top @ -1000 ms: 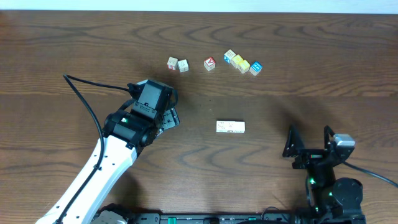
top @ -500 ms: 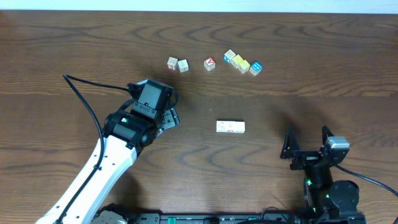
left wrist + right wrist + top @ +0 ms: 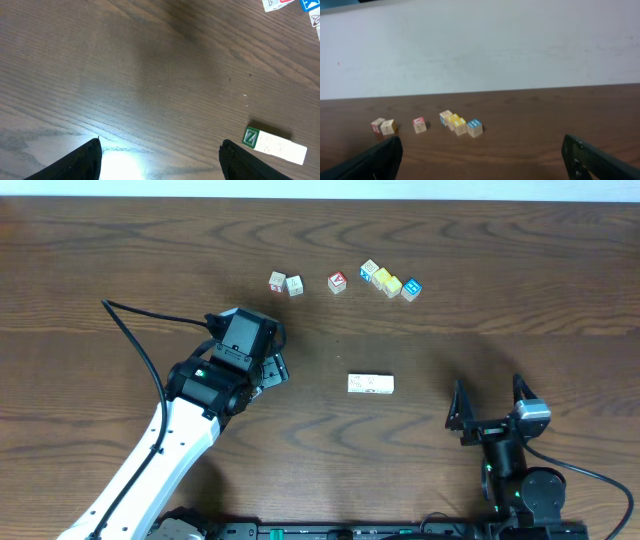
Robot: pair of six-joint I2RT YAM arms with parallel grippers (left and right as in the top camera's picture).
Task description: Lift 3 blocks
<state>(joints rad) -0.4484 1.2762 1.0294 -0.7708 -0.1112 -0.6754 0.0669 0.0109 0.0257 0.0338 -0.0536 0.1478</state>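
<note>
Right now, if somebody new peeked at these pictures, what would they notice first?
Probably the big white arm stretching in from the near left corner, with the left pincer open above the brown table. Next, the three pale blocks lying side by side in a row mid-table, and the scattered line of coloured cubes along the far side.

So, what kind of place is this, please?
Probably a robotics lab or test bench: a white robot arm and a black robot arm at a wooden table, small toy cubes laid out on it, and a plain white wall behind.
</note>
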